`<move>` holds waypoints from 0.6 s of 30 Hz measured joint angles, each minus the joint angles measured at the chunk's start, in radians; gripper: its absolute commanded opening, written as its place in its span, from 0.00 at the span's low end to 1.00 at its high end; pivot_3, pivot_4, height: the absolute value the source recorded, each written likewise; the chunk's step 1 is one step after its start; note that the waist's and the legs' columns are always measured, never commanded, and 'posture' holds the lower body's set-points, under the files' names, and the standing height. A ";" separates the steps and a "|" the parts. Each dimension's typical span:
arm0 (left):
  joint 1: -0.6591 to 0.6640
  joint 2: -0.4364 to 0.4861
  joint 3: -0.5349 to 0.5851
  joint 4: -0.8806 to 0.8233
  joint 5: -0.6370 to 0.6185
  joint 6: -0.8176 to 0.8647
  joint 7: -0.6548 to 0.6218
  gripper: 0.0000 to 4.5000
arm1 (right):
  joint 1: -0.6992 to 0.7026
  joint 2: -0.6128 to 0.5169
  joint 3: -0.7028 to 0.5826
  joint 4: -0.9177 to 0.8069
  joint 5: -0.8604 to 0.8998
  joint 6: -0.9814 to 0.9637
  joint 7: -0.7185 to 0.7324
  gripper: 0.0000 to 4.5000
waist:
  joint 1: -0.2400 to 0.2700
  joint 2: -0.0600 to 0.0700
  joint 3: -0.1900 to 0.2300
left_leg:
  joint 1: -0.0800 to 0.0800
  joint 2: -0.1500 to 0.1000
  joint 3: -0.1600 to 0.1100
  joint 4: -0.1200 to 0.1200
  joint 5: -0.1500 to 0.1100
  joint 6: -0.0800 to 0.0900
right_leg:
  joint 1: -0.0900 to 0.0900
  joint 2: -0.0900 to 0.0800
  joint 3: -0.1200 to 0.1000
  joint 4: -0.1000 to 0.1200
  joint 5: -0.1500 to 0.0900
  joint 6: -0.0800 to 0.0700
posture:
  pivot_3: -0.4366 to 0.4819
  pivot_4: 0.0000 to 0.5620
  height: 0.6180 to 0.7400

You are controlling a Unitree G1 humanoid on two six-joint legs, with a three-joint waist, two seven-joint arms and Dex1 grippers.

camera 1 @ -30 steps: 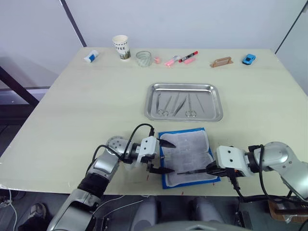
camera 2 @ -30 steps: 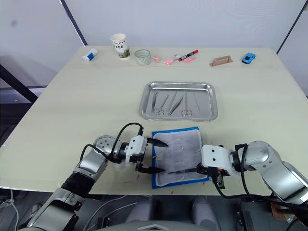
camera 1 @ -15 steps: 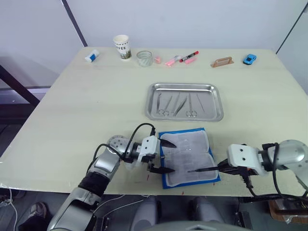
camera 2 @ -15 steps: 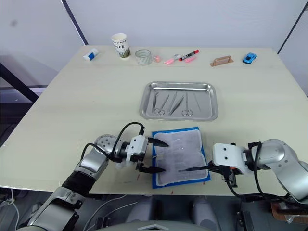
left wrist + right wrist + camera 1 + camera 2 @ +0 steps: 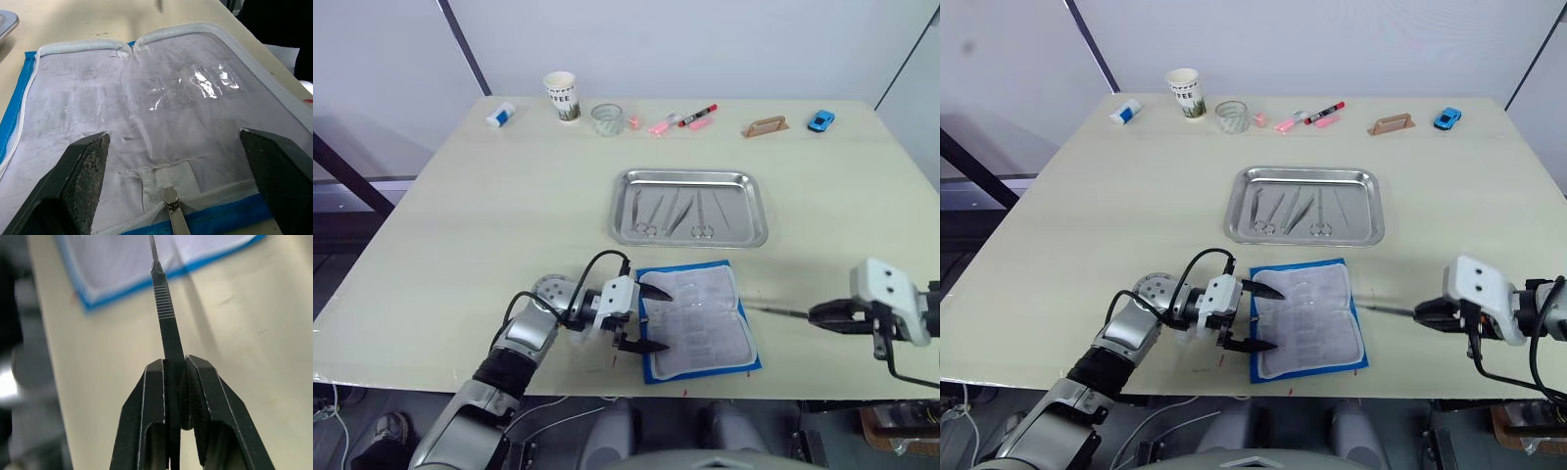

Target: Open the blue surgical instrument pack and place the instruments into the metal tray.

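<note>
The blue surgical instrument pack (image 5: 700,318) lies open near the table's front edge, its whitish clear insert (image 5: 146,88) facing up. My left gripper (image 5: 661,320) is open, its two fingers straddling the pack's left edge, one finger (image 5: 83,166) on each side of the zipper pull (image 5: 172,203). My right gripper (image 5: 818,315) hovers right of the pack, shut on one thin grey instrument (image 5: 164,318) that points back toward the pack. The metal tray (image 5: 690,176) sits beyond the pack with several slim instruments (image 5: 671,211) lying in it.
Along the far edge stand a paper cup (image 5: 561,95), a glass (image 5: 605,118), pink and red markers (image 5: 695,116), a brown block (image 5: 765,126), a blue toy car (image 5: 819,120) and a small white-blue bottle (image 5: 498,114).
My right gripper has pulled away to the right, carrying the thin instrument off the pack and out over bare table. The left gripper has stayed where it was.
</note>
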 measured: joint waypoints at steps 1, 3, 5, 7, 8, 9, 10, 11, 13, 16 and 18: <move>0.002 -0.003 -0.003 0.001 0.000 0.000 0.001 1.00 | -0.099 0.082 0.012 -0.030 0.040 0.085 -0.112 0.01 | 0.001 0.002 0.000 | -0.001 0.000 -0.001 0.000 0.000 0.000 | 0.000 0.000 -0.001 0.000 0.000 0.000 | 0.48 0.27 1.00; 0.003 -0.004 0.000 -0.001 -0.002 0.000 0.002 1.00 | -0.152 0.119 0.031 -0.041 0.058 0.147 -0.180 0.01 | 0.004 0.003 0.000 | -0.001 0.000 -0.001 0.000 0.000 0.000 | -0.001 0.000 -0.001 0.000 0.000 0.000 | 0.48 0.27 1.00; 0.003 -0.002 0.001 -0.001 -0.002 0.001 0.001 1.00 | -0.260 0.209 0.077 -0.042 0.055 0.255 -0.315 0.01 | -0.001 0.003 0.000 | -0.001 0.000 -0.001 0.000 0.000 0.000 | -0.001 0.000 0.000 0.000 0.000 0.000 | 0.48 0.27 1.00; 0.002 -0.002 0.003 -0.002 -0.002 0.002 0.004 1.00 | -0.344 0.277 0.112 -0.027 0.053 0.345 -0.406 0.01 | -0.002 0.005 -0.001 | -0.001 0.000 -0.001 0.000 0.000 0.000 | -0.002 -0.001 0.000 0.000 0.000 0.000 | 0.48 0.27 1.00; 0.004 -0.001 0.007 -0.004 -0.003 0.004 0.003 1.00 | -0.427 0.361 0.134 0.008 0.045 0.422 -0.495 0.01 | -0.004 0.005 -0.001 | -0.001 0.000 0.000 0.000 0.000 0.000 | -0.002 -0.001 0.000 0.001 0.000 0.000 | 0.48 0.27 1.00; 0.001 -0.004 -0.001 -0.004 -0.002 0.008 0.005 1.00 | -0.469 0.398 0.148 0.032 0.036 0.461 -0.548 0.01 | 0.000 0.006 -0.001 | -0.003 0.000 -0.001 0.000 0.000 0.000 | -0.003 -0.001 0.000 0.001 0.000 0.000 | 0.48 0.27 1.00; 0.004 -0.004 0.000 -0.008 -0.003 0.008 0.006 1.00 | -0.502 0.429 0.163 0.052 0.028 0.499 -0.592 0.01 | 0.003 0.007 -0.001 | -0.005 0.000 -0.003 0.000 0.000 0.000 | -0.004 -0.001 -0.001 0.001 0.000 0.000 | 0.48 0.27 1.00; 0.005 -0.005 -0.002 -0.013 -0.004 0.008 0.006 1.00 | -0.528 0.465 0.172 0.069 0.018 0.526 -0.635 0.01 | 0.006 0.007 -0.001 | -0.006 0.000 -0.004 0.000 0.000 0.000 | -0.004 -0.001 -0.002 0.000 0.000 0.000 | 0.48 0.27 1.00; 0.007 -0.004 -0.001 -0.019 -0.004 0.008 0.006 1.00 | -0.561 0.515 0.193 0.110 -0.007 0.559 -0.707 0.01 | 0.009 0.008 -0.002 | -0.008 0.000 -0.004 0.000 0.000 0.000 | -0.006 -0.001 -0.002 0.000 0.000 0.000 | 0.48 0.27 1.00; 0.014 0.003 0.007 -0.020 -0.004 0.017 0.010 1.00 | -0.647 0.659 0.194 0.230 -0.073 0.579 -0.857 0.01 | -0.006 0.010 -0.001 | -0.007 0.000 -0.002 0.000 0.000 0.000 | -0.006 -0.001 0.000 0.002 0.000 0.000 | 0.48 0.27 1.00; 0.023 0.002 0.012 -0.029 -0.005 0.019 0.018 1.00 | -0.682 0.719 0.191 0.292 -0.107 0.579 -0.928 0.01 | -0.006 0.009 -0.001 | -0.006 0.000 -0.002 0.000 0.000 0.000 | -0.006 -0.001 -0.001 0.002 0.000 0.000 | 0.48 0.27 1.00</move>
